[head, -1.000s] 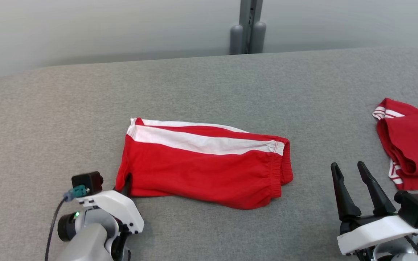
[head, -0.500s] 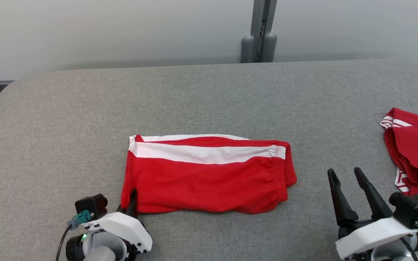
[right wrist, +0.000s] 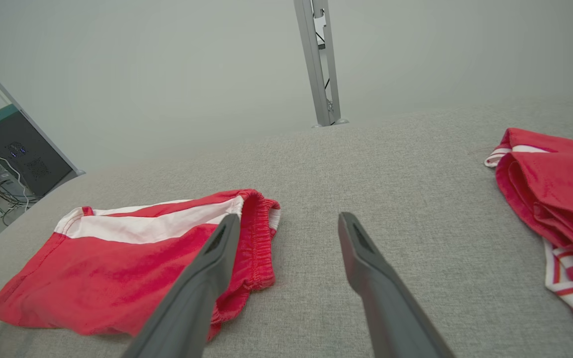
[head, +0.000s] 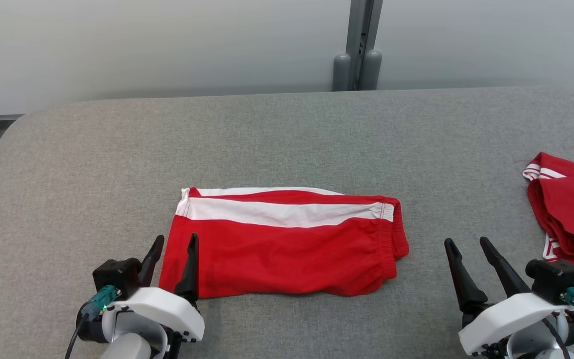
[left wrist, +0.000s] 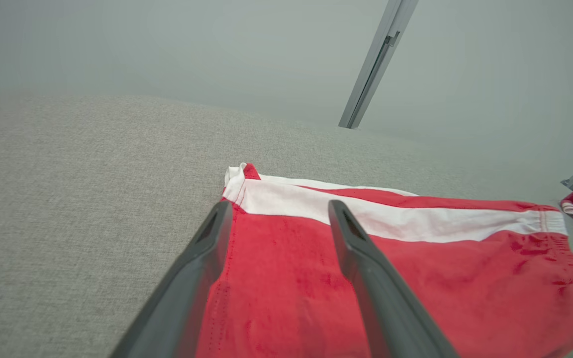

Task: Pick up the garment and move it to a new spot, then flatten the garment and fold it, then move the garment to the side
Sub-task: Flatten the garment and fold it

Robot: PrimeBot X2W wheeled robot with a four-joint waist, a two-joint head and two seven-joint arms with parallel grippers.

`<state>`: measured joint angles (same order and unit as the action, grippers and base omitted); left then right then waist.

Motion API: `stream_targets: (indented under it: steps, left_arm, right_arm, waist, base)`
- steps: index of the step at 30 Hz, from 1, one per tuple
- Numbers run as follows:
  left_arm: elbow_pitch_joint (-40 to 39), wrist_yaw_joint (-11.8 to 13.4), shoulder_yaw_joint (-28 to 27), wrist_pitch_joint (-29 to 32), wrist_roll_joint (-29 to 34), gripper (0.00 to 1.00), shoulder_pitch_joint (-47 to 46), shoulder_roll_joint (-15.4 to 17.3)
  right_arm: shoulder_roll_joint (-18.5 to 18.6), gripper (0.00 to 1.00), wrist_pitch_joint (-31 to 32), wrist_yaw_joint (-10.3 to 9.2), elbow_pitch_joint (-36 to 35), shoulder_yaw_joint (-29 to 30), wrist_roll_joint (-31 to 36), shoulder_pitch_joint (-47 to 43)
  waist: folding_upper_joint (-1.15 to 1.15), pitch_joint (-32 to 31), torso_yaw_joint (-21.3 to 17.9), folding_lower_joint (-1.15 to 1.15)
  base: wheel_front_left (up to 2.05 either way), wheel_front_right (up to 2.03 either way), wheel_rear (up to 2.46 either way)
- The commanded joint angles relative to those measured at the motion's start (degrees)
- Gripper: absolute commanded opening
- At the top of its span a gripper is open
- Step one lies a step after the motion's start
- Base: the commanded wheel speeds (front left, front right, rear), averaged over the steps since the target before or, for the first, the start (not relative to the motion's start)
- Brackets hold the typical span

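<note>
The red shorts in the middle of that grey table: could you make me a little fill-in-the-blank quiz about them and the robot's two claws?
1. The shorts on the table are red with a broad ____ stripe.
2. The left gripper, at the shorts' left end, is ____, not shut.
3. A second red garment lies near the table's ____ edge.
4. The right gripper, open over bare table, holds ____.

Missing words: white; open; right; nothing.
</note>
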<state>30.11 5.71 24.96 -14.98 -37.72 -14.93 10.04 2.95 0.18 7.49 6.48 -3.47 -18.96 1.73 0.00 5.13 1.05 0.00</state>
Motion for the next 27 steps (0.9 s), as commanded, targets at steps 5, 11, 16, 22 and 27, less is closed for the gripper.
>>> stream_targets:
  steps: [5, 11, 16, 22, 27]
  left_arm:
    - [-6.45, 0.94, -0.77, -0.23, 4.79, 1.00, 3.57, 1.00]
    - [-9.42, 1.19, -1.72, -0.25, 6.39, 1.00, 5.66, 0.09]
    - [-10.66, 0.90, -2.38, -0.25, 7.83, 1.00, 6.97, -1.09]
    - [-10.42, -0.06, -3.37, -0.25, 9.25, 1.00, 7.48, -2.79]
    - [-10.05, -0.70, -4.28, -0.25, 10.24, 1.00, 7.72, -3.78]
  right_arm:
    - [0.13, 1.00, 5.05, 0.01, 1.37, 1.69, 1.07, 1.91]
    - [0.09, 1.00, 10.82, 0.02, 3.08, 2.12, 1.81, 4.69]
    - [0.26, 1.00, 15.76, 0.02, 5.42, 1.65, 2.30, 8.48]
    - [0.61, 1.00, 20.72, 0.01, 12.44, 1.57, 2.77, 13.98]
    - [0.57, 1.00, 22.52, 0.01, 17.97, 1.51, 3.01, 17.25]
  waist:
    - [0.00, -0.76, 1.07, 0.00]
    - [0.00, -1.22, 2.72, 0.00]
    - [0.00, -1.62, 4.48, 0.00]
    - [0.00, -1.48, 6.46, 0.00]
    - [0.00, -1.22, 7.41, 0.00]
  base:
    - [0.00, 0.00, 0.00]
    - [0.00, 0.00, 0.00]
    - [0.00, 0.00, 0.00]
    - [0.00, 0.00, 0.00]
    - [0.00, 0.00, 0.00]
